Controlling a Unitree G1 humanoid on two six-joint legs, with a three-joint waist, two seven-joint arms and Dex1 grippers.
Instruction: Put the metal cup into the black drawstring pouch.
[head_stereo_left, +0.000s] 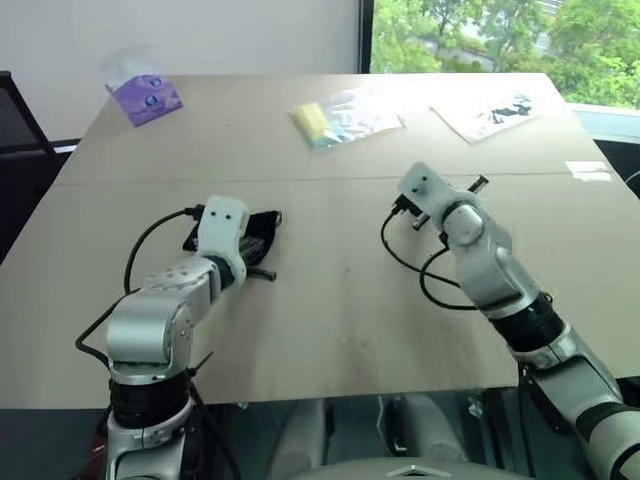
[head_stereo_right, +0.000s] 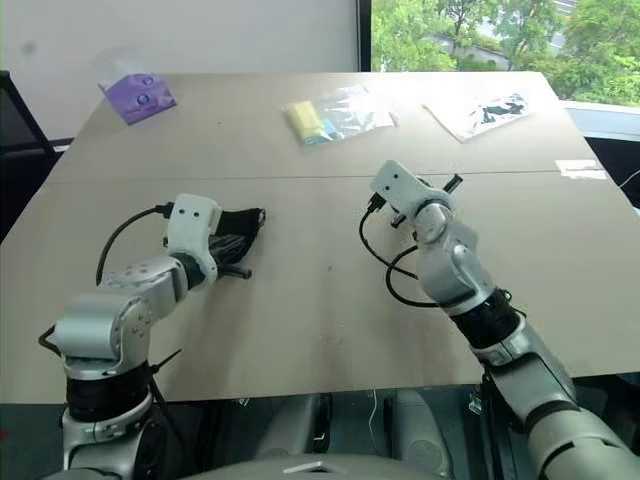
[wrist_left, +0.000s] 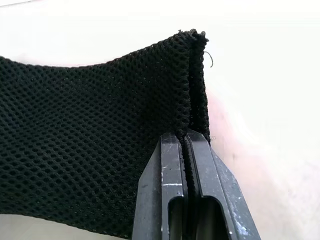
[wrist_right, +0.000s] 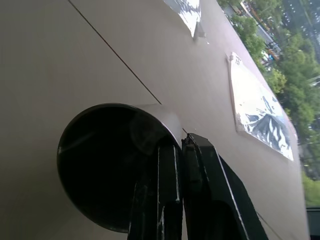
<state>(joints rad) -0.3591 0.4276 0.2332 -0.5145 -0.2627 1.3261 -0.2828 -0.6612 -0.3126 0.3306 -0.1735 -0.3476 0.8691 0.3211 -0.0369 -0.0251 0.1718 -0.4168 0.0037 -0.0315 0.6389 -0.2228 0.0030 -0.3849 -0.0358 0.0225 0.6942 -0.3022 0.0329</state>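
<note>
The left arm hides much of the black drawstring pouch (head_stereo_left: 262, 232); its mouth cannot be made out.

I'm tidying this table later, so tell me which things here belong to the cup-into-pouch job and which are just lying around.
Part of the job:
- metal cup, rim pinched by the right gripper
- black drawstring pouch, edge pinched by the left gripper

Just lying about:
- purple packet
- clear bag with yellow contents
- clear packet with black print
</note>
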